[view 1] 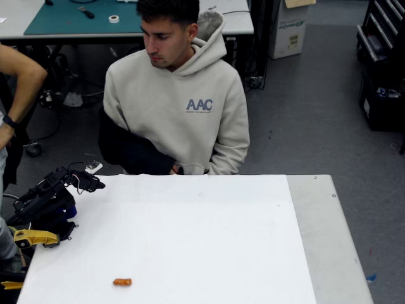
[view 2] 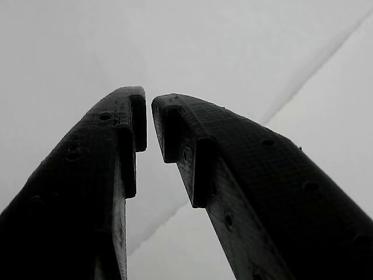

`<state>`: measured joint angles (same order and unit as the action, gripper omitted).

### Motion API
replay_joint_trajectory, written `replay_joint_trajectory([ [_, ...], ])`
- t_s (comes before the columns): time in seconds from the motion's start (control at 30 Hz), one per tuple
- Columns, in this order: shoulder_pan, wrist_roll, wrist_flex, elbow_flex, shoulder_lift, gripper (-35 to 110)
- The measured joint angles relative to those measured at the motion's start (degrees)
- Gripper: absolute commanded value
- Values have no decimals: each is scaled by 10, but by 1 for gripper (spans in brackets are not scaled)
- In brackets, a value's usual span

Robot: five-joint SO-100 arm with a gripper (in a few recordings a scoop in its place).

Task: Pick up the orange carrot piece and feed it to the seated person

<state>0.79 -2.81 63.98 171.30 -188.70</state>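
The orange carrot piece (view 1: 122, 282) lies flat on the white worktop (view 1: 209, 240), close to that surface's near edge and toward the left in the fixed view, its long axis running roughly side to side. Nothing touches it. Well apart from the carrot, up and to the left of it, the black arm sits folded low at the worktop's left edge, with its pincer (view 1: 93, 183) reaching toward the far left corner of the white surface. In the wrist view the pincer (view 2: 149, 119) shows two dark, dimpled fingers (view 2: 233, 175) whose tips nearly meet, leaving only a thin sliver of gap between them (nothing is caught there, only pale surface behind). A yellow part (view 1: 35, 238) of the rig lies just below the arm, still farther left than the carrot. The seated person (view 1: 180, 107) is on the far side of the worktop from the carrot, in a light beige hoodie with blue lettering on the chest, head bowed toward the white surface, forearms down near its far edge. Another person's bare arm (view 1: 19, 82), with a dark band at the wrist, shows at the left edge of the fixed view, above the arm and far from the carrot. Behind the seated person stands a table (view 1: 234, 22) with a green mat and a roll of tape (view 1: 114, 19).
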Motion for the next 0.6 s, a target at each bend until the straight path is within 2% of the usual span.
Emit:
replay_joint_trajectory([
  [0.27,-33,0,0,-41,32,-2],
  [0.6,-155,0,0,-242,242,-2],
])
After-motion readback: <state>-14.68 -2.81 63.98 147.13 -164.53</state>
